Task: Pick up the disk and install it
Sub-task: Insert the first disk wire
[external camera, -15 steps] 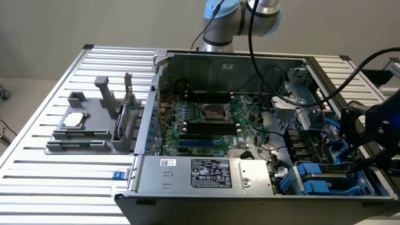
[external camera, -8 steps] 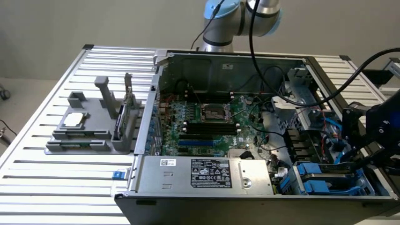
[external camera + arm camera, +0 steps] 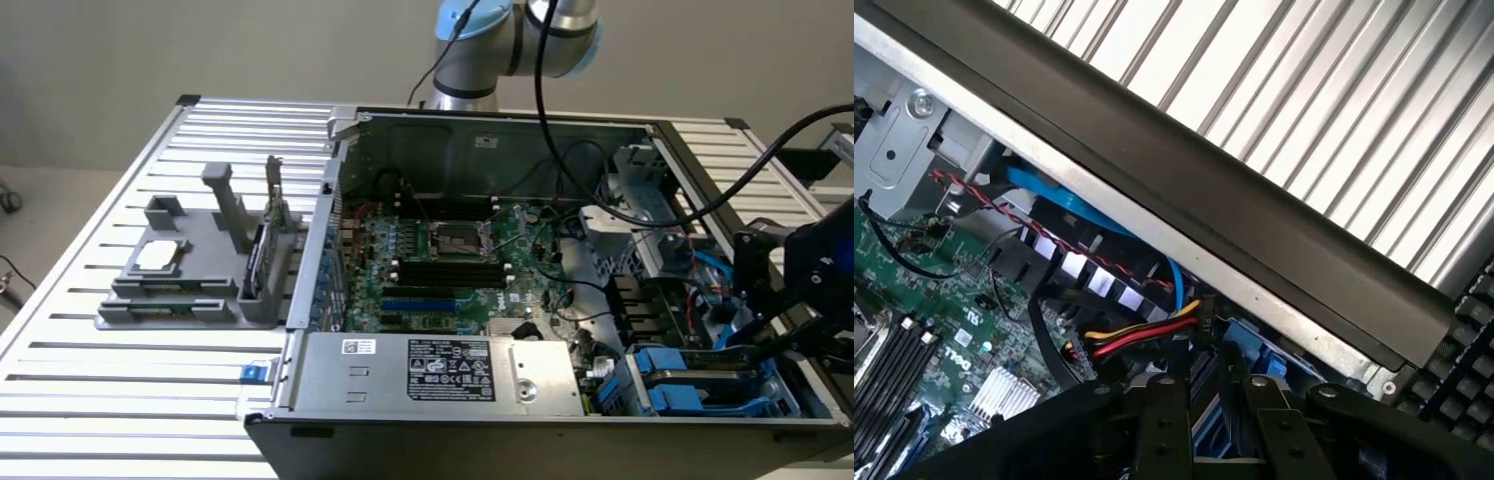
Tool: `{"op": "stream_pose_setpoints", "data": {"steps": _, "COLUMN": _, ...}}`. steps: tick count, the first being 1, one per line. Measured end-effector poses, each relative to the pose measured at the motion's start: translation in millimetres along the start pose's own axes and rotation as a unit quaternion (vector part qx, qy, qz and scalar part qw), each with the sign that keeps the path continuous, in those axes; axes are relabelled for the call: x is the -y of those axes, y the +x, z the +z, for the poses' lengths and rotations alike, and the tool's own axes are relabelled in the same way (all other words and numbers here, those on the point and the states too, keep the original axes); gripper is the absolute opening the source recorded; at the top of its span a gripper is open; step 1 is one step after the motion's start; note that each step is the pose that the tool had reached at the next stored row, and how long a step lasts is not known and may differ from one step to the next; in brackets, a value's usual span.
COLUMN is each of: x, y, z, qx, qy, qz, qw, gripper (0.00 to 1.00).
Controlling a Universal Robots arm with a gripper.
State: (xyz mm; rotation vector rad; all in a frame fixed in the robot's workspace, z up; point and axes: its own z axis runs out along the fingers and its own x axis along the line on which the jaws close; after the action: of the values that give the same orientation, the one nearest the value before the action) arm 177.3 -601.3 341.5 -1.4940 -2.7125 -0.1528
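The disk sits in the drive bay at the near corner of the open computer case, on the exterior view's right, just beside the silver power supply box. Its bright blue carrier faces up out of the bay. The blue edge runs from the power supply toward the case's side wall, but how the whole long axis lies cannot be told.

The gripper hangs over that corner, reaching down into the bay. Its jaws stand a little apart, and whether they clamp anything cannot be told.

The exterior view shows the slatted aluminium table carrying the case. A grey fixture near the table's left edge, on the exterior view's left, holds a small silver chip. The motherboard lies in the middle of the case.

The wrist view looks past the gripper at the disk's carrier, which shows as blue plastic just beyond the tips. It also shows a yellow, red and black cable bundle, a blue ribbon cable and black keyboard keys beyond the case wall.

"DELL" is printed in white on the motherboard. The power supply's label is too small to read.
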Motion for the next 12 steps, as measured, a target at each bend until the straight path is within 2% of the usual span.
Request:
{"op": "stream_pose_setpoints", "data": {"steps": 8, "x": -1.4, "y": -0.3, "z": 1.1, "qx": -0.0016, "qy": -0.0029, "qz": 0.016, "qw": 0.9999, "gripper": 0.26}}
{"op": "stream_pose_setpoints", "data": {"steps": 12, "x": -2.7, "y": 1.6, "z": 2.2, "qx": -0.0011, "qy": -0.0035, "qz": 0.022, "qw": 0.9998, "gripper": 0.26}}
